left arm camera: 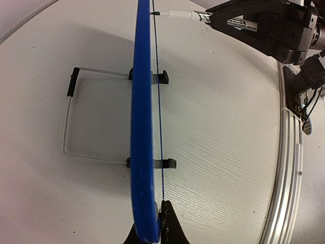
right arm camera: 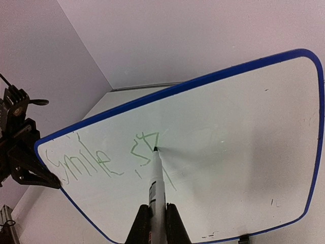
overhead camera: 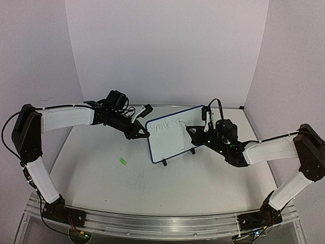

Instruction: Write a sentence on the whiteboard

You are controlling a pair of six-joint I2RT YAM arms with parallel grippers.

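The small white whiteboard with the thin dark-blue frame [overhead camera: 170,145] stands up on its black feet in the middle of the pale grey counter [overhead camera: 152,193], between the two arms. The left claw [overhead camera: 142,133] is closed tight on the board's left edge and holds it steady. The right claw [right arm camera: 154,216] is closed around a white and green marker pen [right arm camera: 156,180]. The pen points almost straight at the face of the board, and its tip touches the white part.

The thin green sentence [right arm camera: 86,163] is only partly there. I can read "Smile" and then a couple of wobbly letters, maybe "sp", right where the tip sits. I think the job is less than half done.

The bare white space lies to the right of the tip and under the first line. So the right arm, the one with the pen, has to slide that way with the tip on the board. The left arm just needs to hold on. If the pen pushes too hard, the board could tip back or slip.
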